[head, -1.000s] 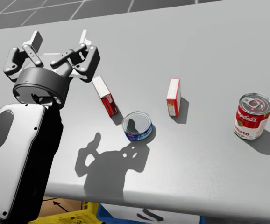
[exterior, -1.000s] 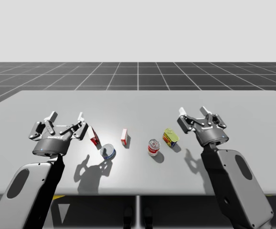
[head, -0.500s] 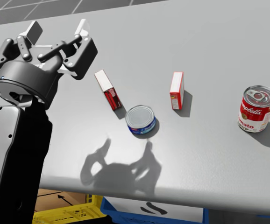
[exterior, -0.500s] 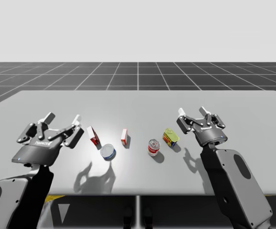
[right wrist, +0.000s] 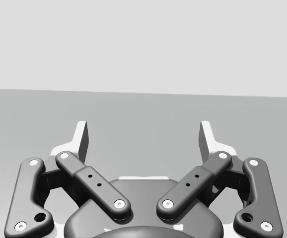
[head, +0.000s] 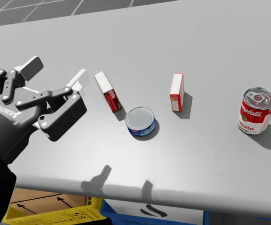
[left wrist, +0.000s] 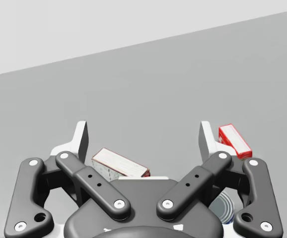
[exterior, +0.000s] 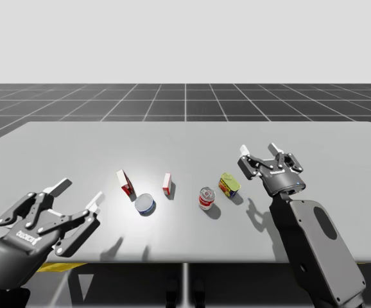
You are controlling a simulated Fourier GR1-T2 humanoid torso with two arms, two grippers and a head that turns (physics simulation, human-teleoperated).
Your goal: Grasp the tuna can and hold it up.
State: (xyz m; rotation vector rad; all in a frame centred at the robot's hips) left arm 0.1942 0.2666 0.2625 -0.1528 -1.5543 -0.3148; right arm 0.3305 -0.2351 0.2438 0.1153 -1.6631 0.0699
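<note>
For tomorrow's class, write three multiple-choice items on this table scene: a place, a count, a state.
1. The flat blue can stands: A on a plate; B at the far edge; C just nearer me than the gap between left-hand box and right-hand box.
2. Cans on the table: A two; B three; C five.
3. The left tool is: A open, empty; B shut on a can; C shut on a box.
C, it sits before that gap. B, blue, red can, green can. A, fingers spread, touching nothing.
</note>
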